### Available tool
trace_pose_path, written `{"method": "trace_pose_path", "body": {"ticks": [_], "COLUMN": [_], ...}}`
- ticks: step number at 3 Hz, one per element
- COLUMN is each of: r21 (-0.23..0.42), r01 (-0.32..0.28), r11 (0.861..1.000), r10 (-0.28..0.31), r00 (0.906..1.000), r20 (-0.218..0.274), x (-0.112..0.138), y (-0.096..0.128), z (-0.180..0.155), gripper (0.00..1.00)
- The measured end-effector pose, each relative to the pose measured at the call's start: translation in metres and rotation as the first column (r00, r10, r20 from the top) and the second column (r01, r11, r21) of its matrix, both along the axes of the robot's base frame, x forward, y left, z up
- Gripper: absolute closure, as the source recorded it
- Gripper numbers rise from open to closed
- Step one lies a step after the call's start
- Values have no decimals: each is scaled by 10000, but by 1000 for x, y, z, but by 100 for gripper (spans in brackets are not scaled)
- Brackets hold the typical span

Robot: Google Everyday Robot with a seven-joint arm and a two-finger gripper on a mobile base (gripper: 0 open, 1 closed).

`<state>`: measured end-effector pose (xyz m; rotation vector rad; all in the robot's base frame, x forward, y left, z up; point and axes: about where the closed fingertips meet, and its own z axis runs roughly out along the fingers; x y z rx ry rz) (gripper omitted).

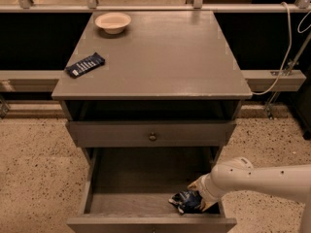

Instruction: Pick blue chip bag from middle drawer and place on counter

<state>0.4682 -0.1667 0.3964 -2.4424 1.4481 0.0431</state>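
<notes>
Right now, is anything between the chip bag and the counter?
Yes, the top drawer. The gripper is at the blue chip bag, front right in the middle drawer, forward of the counter edge; bowl and bar wrapper lie left.

our tool [198, 199], at the middle drawer's [129, 178] front right, hides part of the blue chip bag [183, 201]. its arm runs off the right edge.
</notes>
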Motion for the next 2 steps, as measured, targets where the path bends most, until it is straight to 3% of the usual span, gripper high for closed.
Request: {"method": "trace_pose_path", "body": {"ticks": [1, 2], "r21": [480, 1339], "r01": [-12, -78], "r11": [9988, 9910], "r10": [5, 7], "r00": [9999, 9986], "r20": [163, 531], "x": [-2, -3], "y": [-1, 0], "z": [11, 40], "gripper": [74, 100]}}
